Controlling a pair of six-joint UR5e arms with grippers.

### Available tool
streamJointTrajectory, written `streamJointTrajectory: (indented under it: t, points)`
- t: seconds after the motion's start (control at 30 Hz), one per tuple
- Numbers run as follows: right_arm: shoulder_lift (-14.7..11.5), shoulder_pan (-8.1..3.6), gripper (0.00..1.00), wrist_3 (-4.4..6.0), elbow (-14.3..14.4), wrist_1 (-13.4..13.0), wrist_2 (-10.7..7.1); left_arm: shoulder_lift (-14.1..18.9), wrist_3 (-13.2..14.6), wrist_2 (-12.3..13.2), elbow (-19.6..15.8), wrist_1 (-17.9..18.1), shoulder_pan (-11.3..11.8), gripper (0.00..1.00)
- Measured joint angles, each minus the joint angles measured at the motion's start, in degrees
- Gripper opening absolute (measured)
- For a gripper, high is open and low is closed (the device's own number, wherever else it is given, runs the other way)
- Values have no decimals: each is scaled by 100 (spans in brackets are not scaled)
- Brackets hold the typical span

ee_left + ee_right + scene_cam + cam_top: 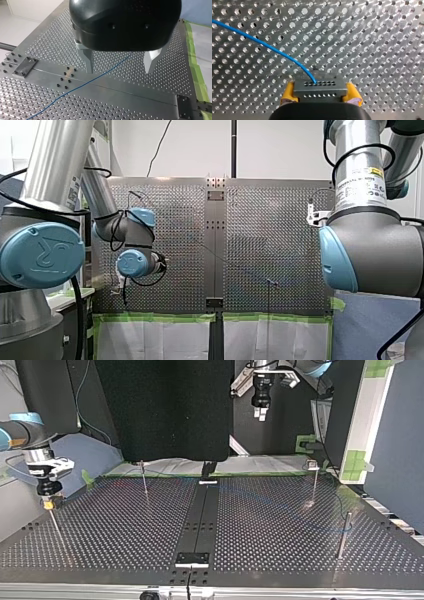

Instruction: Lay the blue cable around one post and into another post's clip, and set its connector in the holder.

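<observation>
Your right gripper [320, 93] clamped the connector [320, 87] — pads mostly hidden beside it; your left gripper [119, 71] hung wide open, empty, above the cable [82, 84].

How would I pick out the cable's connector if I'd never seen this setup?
Over the perforated table, look to the top view's left, where my right hand hangs low. Between its yellow pads sits the connector, a small grey block. Only it has two rows of tiny holes, with the blue cable running into one.
</observation>
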Motion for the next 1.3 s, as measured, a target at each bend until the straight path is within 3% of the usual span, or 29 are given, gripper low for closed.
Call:
streamJointTrajectory:
  t: [0.07,0.1,0.17,0.2,0.27,0.33,0.73,1.03,1.3]
  points:
    - [0,1,51,-6,2,4,16,1,0,0,-1,-2,0,100]
    - [0,2,51,-7,1,5,22,0,1,0,0,-3,-1,100]
    - [2,3,68,-11,2,13,43,1,2,0,-1,-4,-1,100]
    - [3,4,68,-12,3,14,55,1,2,0,-1,-3,0,100]
    - [5,7,82,-15,4,17,92,1,2,0,-1,0,0,100]
    - [6,11,87,-17,4,20,123,1,4,0,-1,2,0,100]
    - [4,28,87,-27,4,36,164,-1,7,0,-12,1,-1,100]
    - [5,34,99,-28,4,37,164,2,7,0,-45,12,14,100]
    - [4,35,99,-34,5,50,164,2,16,0,-47,7,38,100]
